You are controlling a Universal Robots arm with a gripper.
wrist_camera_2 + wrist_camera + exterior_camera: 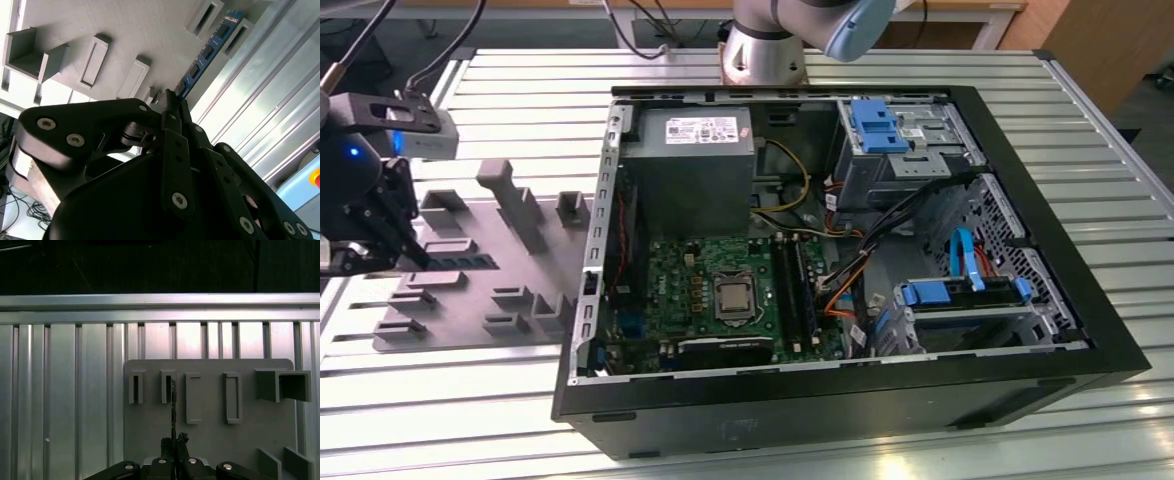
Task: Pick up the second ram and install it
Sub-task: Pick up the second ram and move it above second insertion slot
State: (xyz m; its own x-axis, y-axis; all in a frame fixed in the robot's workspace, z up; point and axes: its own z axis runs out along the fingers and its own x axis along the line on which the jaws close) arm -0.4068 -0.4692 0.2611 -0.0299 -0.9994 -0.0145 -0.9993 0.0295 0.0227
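The second ram (pixel 207 50) is a thin blue-green strip with black chips, lying over the slotted blocks of the grey holder plate (pixel 125 30). My gripper (pixel 172 97) is shut on its near end. In the first wrist view the ram (pixel 173 405) shows edge-on, running from the gripper (pixel 175 441) toward a slotted block. In the exterior view the gripper (pixel 411 258) is at the far left over the holder plate (pixel 507 280), with the ram (pixel 460 262) a dark strip beside it. I cannot tell whether the ram is lifted off the blocks.
An open black computer case (pixel 854 400) lies on the slatted metal table (pixel 1121 200) at the exterior view's right of the plate. Inside are the green motherboard (pixel 680 290), black memory slots (pixel 790 285), a grey power supply (pixel 687 170), cables and blue drive bays (pixel 961 290).
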